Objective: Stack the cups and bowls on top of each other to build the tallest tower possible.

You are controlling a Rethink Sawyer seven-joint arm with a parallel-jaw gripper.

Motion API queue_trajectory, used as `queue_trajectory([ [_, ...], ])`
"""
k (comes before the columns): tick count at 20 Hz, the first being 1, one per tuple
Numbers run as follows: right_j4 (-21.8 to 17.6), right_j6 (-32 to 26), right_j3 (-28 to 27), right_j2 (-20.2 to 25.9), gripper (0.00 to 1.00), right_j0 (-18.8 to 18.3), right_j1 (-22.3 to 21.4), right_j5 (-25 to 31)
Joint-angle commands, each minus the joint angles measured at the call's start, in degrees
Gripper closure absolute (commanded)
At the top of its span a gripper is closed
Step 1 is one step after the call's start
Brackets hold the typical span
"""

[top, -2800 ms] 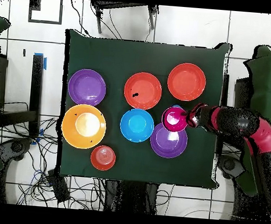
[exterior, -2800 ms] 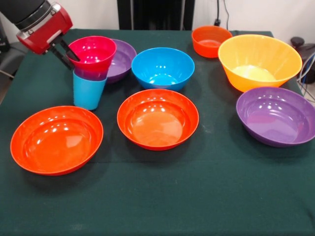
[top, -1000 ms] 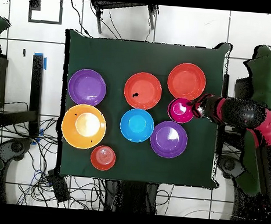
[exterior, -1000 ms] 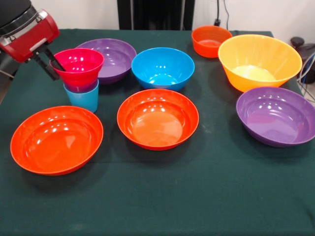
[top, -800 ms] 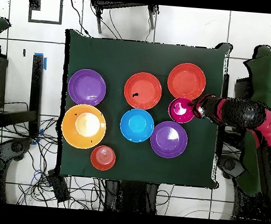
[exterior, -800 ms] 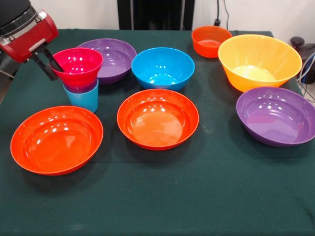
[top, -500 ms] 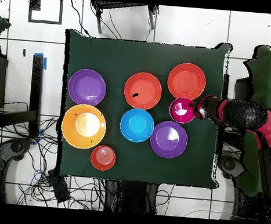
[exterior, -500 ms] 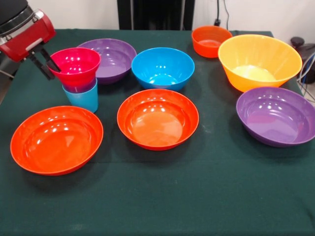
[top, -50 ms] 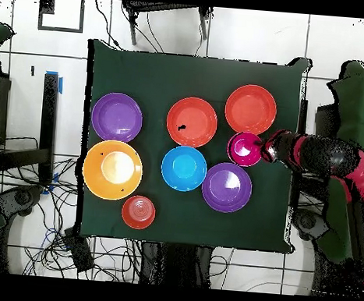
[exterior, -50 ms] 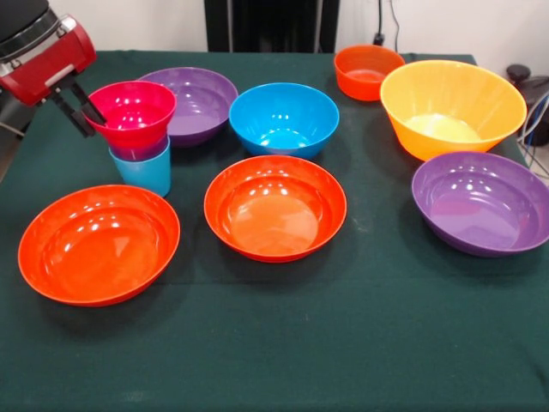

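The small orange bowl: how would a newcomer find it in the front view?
Start at the large yellow-orange bowl near the table's far right corner. The small orange bowl sits just left of it, farther back. It is much smaller and deeper than the two wide orange-red bowls in front.

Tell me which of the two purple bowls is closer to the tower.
The purple bowl at the back, directly beside the tower and partly hidden behind its pink bowl. The other purple bowl lies across the table, past the blue bowl.
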Motion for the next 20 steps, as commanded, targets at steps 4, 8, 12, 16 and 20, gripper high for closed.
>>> queue_trajectory([
  [4, -4.9, -10.0, 5.2, -3.4, 1.0, 0.9, 0.2, -3.9],
  [8, -4.7, -9.3, 6.1, -3.4, 1.0, 0.6, 0.2, -4.5],
  [12, -4.4, -9.6, 6.4, -3.4, 1.0, 0.2, 0.5, -4.7],
  [16, -4.2, -10.5, 6.0, -3.3, 1.0, 0.1, 0.8, -4.4],
  [20, -4.1, -11.5, 5.4, -3.0, 1.0, 0.0, 1.2, -4.3],
])
